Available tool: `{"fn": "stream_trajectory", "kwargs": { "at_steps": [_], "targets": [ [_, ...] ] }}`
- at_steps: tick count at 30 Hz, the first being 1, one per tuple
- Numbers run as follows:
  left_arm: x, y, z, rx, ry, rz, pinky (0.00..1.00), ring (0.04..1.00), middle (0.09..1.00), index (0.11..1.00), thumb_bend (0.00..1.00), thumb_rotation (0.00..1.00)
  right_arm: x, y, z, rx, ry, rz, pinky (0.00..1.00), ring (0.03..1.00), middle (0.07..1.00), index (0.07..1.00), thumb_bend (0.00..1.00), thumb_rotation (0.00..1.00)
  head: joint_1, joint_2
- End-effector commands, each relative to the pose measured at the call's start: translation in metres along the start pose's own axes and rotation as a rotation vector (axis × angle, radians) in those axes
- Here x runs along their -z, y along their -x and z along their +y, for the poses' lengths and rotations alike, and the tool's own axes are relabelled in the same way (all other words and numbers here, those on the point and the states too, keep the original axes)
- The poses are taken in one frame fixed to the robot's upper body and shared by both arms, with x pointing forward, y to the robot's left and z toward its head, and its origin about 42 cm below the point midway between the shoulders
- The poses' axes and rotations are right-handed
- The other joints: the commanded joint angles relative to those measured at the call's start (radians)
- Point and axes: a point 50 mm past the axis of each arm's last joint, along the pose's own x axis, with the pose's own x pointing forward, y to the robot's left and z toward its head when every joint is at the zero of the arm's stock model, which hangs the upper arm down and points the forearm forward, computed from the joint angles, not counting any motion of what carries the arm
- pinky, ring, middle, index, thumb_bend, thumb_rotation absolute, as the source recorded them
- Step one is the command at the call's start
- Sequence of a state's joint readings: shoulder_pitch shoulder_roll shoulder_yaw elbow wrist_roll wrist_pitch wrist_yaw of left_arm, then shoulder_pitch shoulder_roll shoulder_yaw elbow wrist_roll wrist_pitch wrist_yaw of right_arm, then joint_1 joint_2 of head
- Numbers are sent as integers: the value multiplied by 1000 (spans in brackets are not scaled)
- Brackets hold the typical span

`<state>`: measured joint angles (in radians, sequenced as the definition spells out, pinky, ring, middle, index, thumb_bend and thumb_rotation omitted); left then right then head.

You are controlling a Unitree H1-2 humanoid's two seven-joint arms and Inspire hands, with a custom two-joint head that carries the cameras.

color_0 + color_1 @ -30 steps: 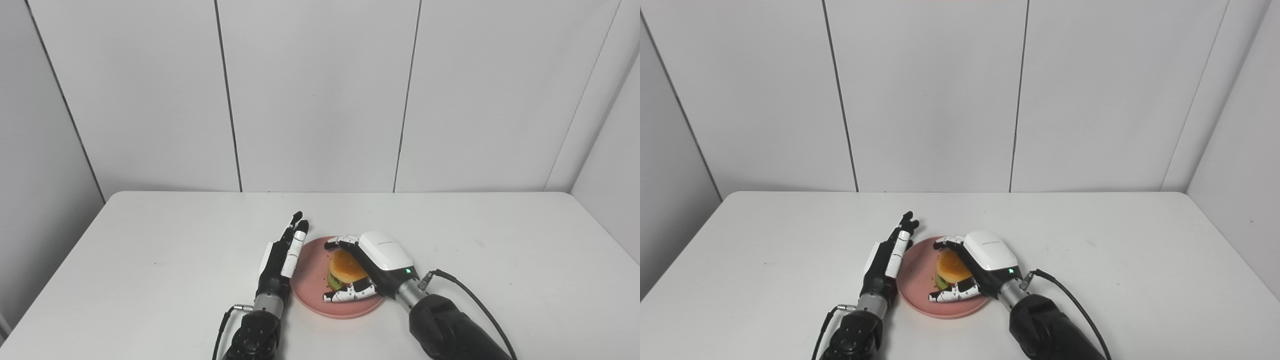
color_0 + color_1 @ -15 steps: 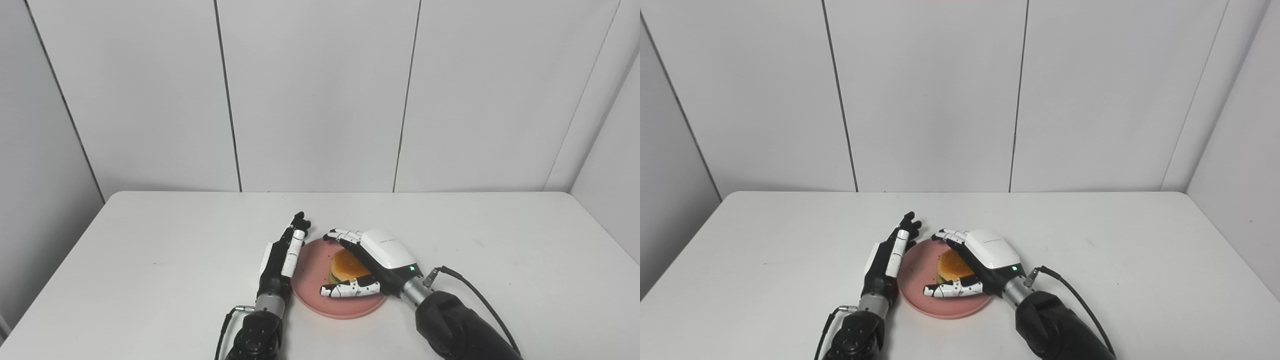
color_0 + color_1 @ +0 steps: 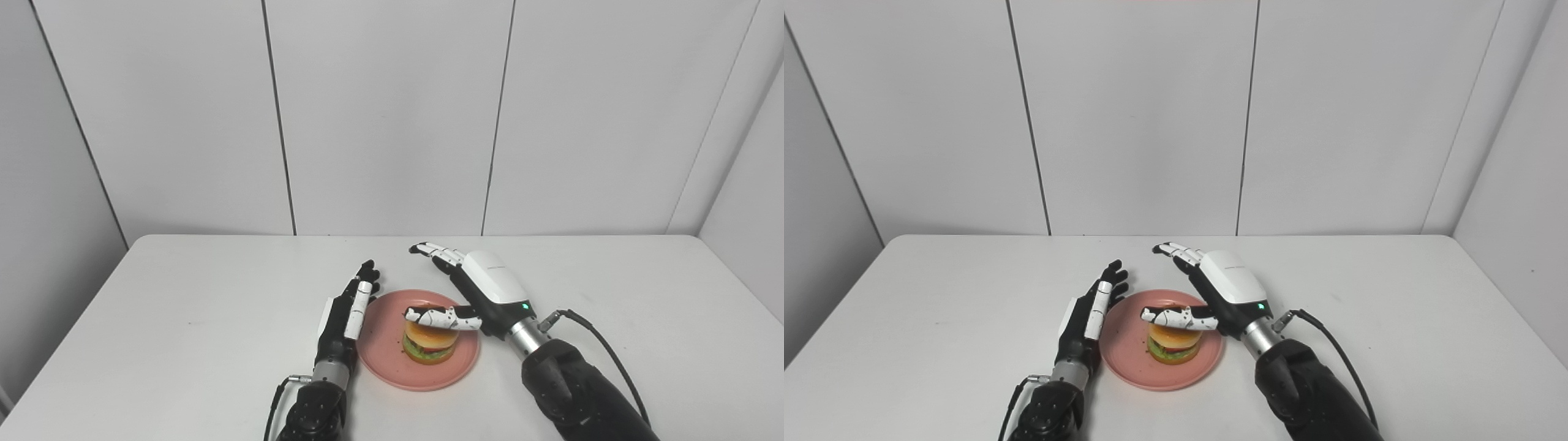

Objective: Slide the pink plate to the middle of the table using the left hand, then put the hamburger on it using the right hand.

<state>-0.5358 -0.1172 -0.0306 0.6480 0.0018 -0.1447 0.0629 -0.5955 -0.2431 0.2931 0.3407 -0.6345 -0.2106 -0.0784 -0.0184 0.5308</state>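
My right hand (image 3: pixel 484 291) has let go and lifted, fingers spread, thumb above the hamburger (image 3: pixel 429 344) on the round pink plate (image 3: pixel 383 349); my left hand (image 3: pixel 343 318), fingers straight and empty, rests beside the plate.

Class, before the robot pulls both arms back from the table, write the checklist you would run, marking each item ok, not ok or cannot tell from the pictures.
1. Hamburger on pink plate, upright: ok.
2. Right hand open, fingers apart, holding nothing: ok.
3. Right thumb crosses above the bun; clear of it or touching: cannot tell.
4. Left hand open, at the plate's left rim; contact with rim: cannot tell.
5. Plate near the middle of the table: ok.
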Motion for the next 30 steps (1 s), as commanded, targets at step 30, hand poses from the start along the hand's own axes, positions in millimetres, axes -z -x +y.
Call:
{"fn": "stream_trajectory", "kwargs": {
  "at_steps": [30],
  "targets": [
    [9,0,10,-158,-15,-21,1000,997,965,899,810,1000,34,30,52,285,-777,357,837,872,914,891,745,1000,5,6]
  ]
}}
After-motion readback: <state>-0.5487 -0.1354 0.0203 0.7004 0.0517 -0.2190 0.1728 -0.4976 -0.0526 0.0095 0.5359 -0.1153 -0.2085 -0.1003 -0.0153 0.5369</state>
